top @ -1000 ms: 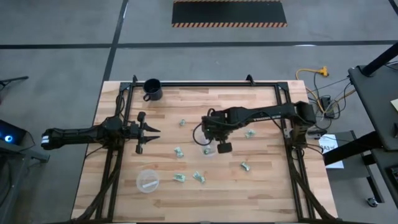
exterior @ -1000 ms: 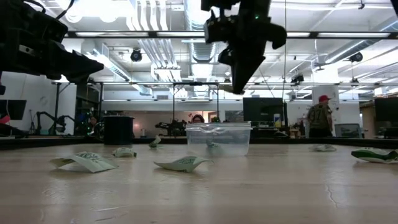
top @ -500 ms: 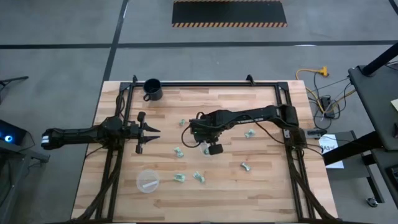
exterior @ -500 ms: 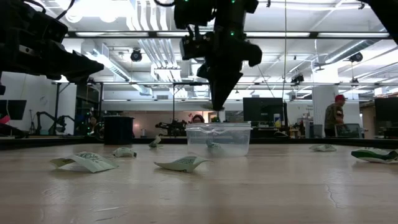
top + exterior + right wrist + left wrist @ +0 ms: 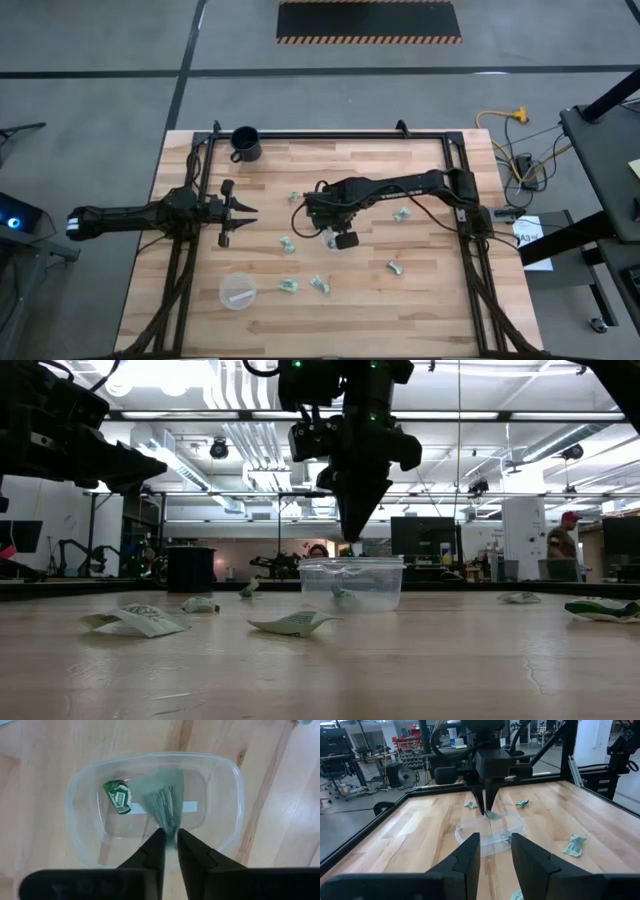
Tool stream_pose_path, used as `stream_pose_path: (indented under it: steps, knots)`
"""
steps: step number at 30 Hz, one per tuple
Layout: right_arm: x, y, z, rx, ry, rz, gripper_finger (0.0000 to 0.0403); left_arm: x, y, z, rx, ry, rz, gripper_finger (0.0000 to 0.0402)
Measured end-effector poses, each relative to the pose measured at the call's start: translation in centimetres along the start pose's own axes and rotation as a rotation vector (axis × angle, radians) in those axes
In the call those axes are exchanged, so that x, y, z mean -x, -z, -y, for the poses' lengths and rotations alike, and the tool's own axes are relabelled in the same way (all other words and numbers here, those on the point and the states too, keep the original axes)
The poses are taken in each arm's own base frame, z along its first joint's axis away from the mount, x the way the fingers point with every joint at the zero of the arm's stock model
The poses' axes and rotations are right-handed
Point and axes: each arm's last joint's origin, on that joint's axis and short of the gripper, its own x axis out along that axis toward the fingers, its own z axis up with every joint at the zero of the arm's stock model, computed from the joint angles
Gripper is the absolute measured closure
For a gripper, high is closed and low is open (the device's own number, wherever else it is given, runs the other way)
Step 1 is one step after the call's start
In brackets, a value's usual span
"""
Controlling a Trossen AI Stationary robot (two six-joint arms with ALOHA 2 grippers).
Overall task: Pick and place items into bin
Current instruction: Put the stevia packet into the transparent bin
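Note:
My right gripper (image 5: 170, 832) points down over the bin (image 5: 75, 785), a clear rectangular container near the table's middle (image 5: 333, 243), and is shut on a pale-green wrapped item (image 5: 165, 795). Another green item (image 5: 117, 796) lies on the bin's floor. Several more items lie loose on the wood around it, such as one (image 5: 287, 243) left of the bin and one (image 5: 394, 267) to its right. My left gripper (image 5: 250, 210) stays level at the table's left side, open, with nothing between its fingers (image 5: 470, 855). My right gripper pinches one end of the item (image 5: 170, 827) between its two fingertips. The fingers come from above and point down. The rest of the item hangs below the tips (image 5: 492, 814), over the bin's opening and clear of its floor.
A black mug (image 5: 245, 143) stands at the far left. A flat clear dish with a white strip (image 5: 237, 291) sits near the front left. Black frame rails (image 5: 470, 260) run along the table's sides and far edge. People move in the room behind (image 5: 563, 540).
My right gripper has carried the item toward the table's left edge and downward, coming to rest above the bin. It has kept still there for the last half second.

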Motion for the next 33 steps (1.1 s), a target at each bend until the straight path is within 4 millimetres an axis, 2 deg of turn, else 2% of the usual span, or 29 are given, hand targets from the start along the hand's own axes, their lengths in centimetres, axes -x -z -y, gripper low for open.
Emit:
stream_pose_path:
  steps: [10, 18, 26, 33]
  knots:
    - [0.02, 0.00, 0.00, -0.008, 0.001, 0.001, 0.0258, 0.00, 0.01, 0.00, 0.000, 0.000, 0.000, 0.0308]
    - [0.02, -0.03, -0.12, -0.009, 0.000, 0.001, 0.0194, 0.00, 0.01, 0.00, 0.000, 0.000, 0.000, 0.0308]
    - [0.04, -0.03, -0.14, -0.039, 0.000, 0.002, 0.0160, 0.00, 0.01, 0.00, 0.000, 0.000, 0.000, 0.0308]
    - [0.19, 0.71, -0.50, -0.214, -0.010, -0.081, 0.0154, 0.00, 0.00, 0.00, 0.000, 0.000, 0.000, 0.0308]
